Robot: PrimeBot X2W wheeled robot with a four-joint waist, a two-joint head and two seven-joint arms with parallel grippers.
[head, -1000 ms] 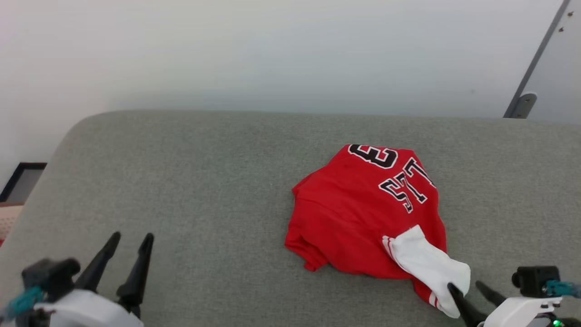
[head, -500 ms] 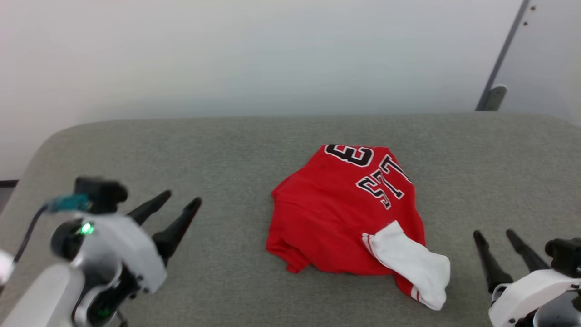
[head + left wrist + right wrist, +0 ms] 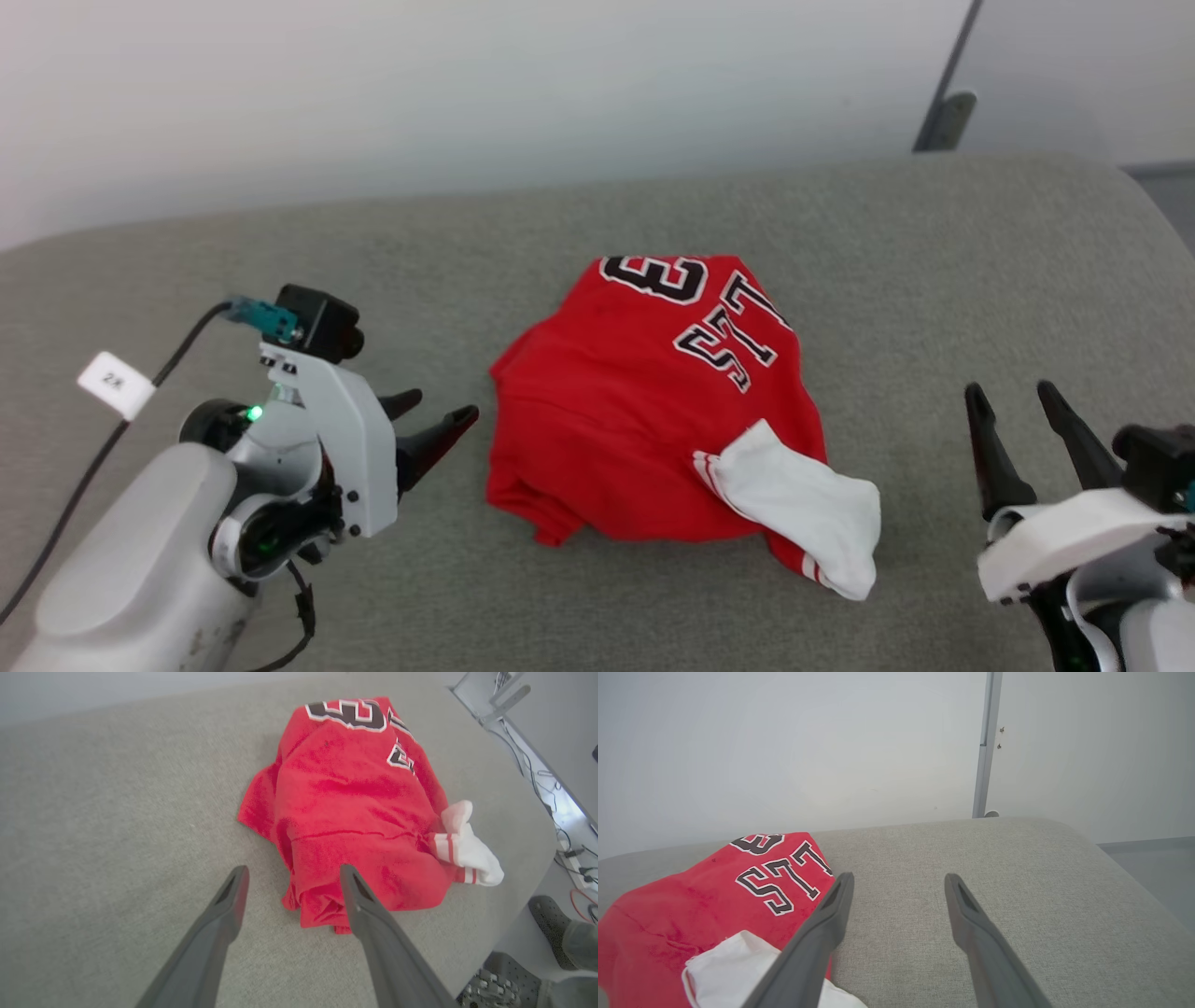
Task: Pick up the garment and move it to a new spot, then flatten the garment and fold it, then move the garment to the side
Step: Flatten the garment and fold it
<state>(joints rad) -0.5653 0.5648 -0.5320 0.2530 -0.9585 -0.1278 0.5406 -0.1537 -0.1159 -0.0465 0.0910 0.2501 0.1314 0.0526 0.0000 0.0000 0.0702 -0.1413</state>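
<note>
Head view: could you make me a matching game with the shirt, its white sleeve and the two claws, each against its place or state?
1 garment
2 white sleeve
3 left gripper
4 right gripper

a open, lower right, clear of the cloth
b crumpled red heap, middle
c open, pointing at the heap's left edge
d draped at the heap's near right corner

Pairs: 1-b, 2-d, 3-c, 4-a

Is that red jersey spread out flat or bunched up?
Bunched up: the red jersey lies in a rumpled heap, one white sleeve sticking out.
</note>
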